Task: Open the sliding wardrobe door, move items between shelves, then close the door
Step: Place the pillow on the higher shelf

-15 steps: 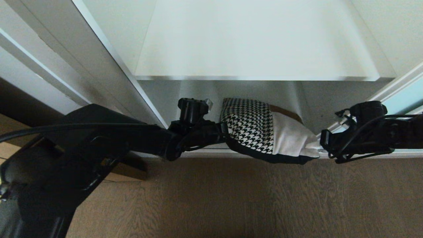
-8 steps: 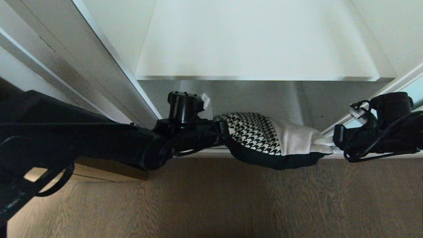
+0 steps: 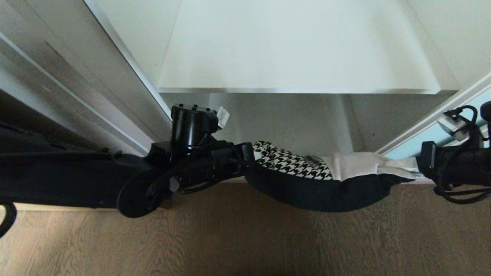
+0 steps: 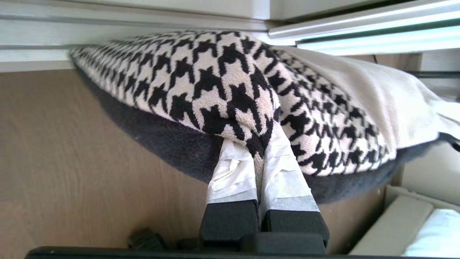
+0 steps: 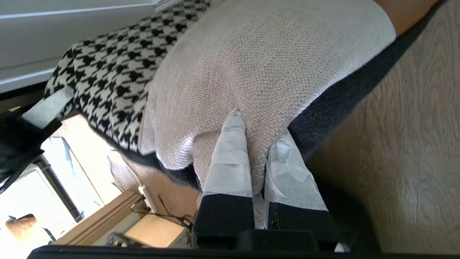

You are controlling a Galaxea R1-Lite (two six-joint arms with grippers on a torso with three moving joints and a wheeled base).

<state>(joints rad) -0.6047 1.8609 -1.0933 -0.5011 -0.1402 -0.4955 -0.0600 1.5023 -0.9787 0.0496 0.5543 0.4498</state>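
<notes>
The left gripper (image 4: pixel 257 144) and right gripper (image 5: pixel 257 144) are each clamped on opposite corners of the cushion (image 3: pixel 318 180), which is slung sagging between them before the open wardrobe, below the white shelf (image 3: pixel 299 57), so it is carried level.

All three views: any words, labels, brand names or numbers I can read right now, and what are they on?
None: no readable text in any view.
The cushion shows only houndstooth and cream patches, no tag.
The tape on the left hand and right hand fingers is blank.
The shelf and sliding wardrobe door carry no markings.
</notes>
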